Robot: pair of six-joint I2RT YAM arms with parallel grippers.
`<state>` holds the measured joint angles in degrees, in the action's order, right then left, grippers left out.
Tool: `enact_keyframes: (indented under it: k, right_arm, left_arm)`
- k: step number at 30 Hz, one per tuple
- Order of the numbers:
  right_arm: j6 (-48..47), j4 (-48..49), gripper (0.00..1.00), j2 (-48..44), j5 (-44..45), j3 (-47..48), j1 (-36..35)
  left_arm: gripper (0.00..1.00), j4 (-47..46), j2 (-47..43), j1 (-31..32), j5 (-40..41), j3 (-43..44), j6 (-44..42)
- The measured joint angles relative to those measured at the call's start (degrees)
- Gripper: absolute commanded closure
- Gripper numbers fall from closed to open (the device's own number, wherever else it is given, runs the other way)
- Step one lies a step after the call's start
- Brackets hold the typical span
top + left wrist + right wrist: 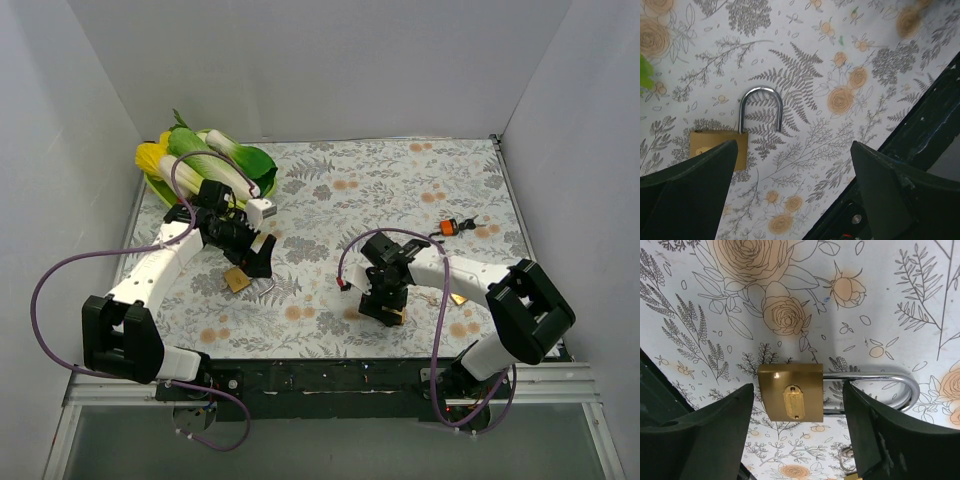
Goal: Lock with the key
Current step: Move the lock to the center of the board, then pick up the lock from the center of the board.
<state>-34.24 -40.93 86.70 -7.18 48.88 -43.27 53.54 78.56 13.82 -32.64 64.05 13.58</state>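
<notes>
At the far left a heap of leafy toy vegetables lies in the corner, green and yellow, no part of the job. Next comes the left pincer, spread as wide as it goes and holding nothing, hovering over the left padlock. This padlock lies flat on the flower-printed table. Its body is a squat brass block, and its polished steel shackle is an arch with one leg seated and the other seemingly free.

Further right, the right pincer stands open astride the right padlock, gripping nothing. One finger is close beside the brass body and the other crosses the shackle, so I cannot tell whether this lock is shut.

Further right still lie the small metal keys, on a ring, apart from both locks.

Both padlocks should handle as dense, rigid and heavy for their bulk. The smooth brass faces are likely slippery, so the flat sides of the body are the place to clamp, not the rounded shackle. The keys are light and thin and lie low on the cloth. Each is best pinched by its head.
</notes>
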Motion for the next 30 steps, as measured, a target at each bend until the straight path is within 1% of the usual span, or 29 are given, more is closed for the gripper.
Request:
enact_keyframes:
  k: [4, 7, 10, 14, 17, 23, 26, 30]
  right_arm:
    - [-0.04, 0.17, 0.11, -1.18, 0.22, 0.17, 0.00]
    - [0.52, 0.42, 0.09, -3.72, 0.24, 0.81, 0.00]
    - [1.20, 1.03, 0.04, -7.45, 0.17, 1.66, 0.09]
    - [1.90, 2.21, 0.04, -11.65, -0.50, 3.78, 1.42]
    - [3.19, 3.65, 0.03, -14.27, -1.16, 6.10, 3.72]
    - [8.72, 8.55, 0.03, -18.71, -4.44, 8.68, 10.78]
    - [11.50, 9.40, 0.02, -18.93, -6.73, 10.08, 14.51]
    - [14.43, 9.49, 0.02, -18.25, -8.50, 12.24, 17.68]
  left_arm:
    - [0.02, 0.11, 0.00, 0.00, 5.20, -2.93, -2.49]
    - [0.02, -0.57, 0.00, 0.00, 9.09, -5.09, -3.96]
    - [0.02, -1.97, 0.00, 0.00, 13.60, -7.23, -5.92]
    - [0.02, -3.89, 0.46, 0.00, 18.75, -8.79, -9.35]
    - [0.02, -5.70, 2.47, 0.00, 21.51, -8.96, -11.85]
    - [0.02, -10.32, 6.47, 0.00, 24.37, -11.02, -14.62]
    - [0.02, -11.58, 7.89, 0.00, 24.50, -11.58, -15.56]
    - [0.02, -13.51, 9.79, 0.00, 24.13, -11.69, -16.06]
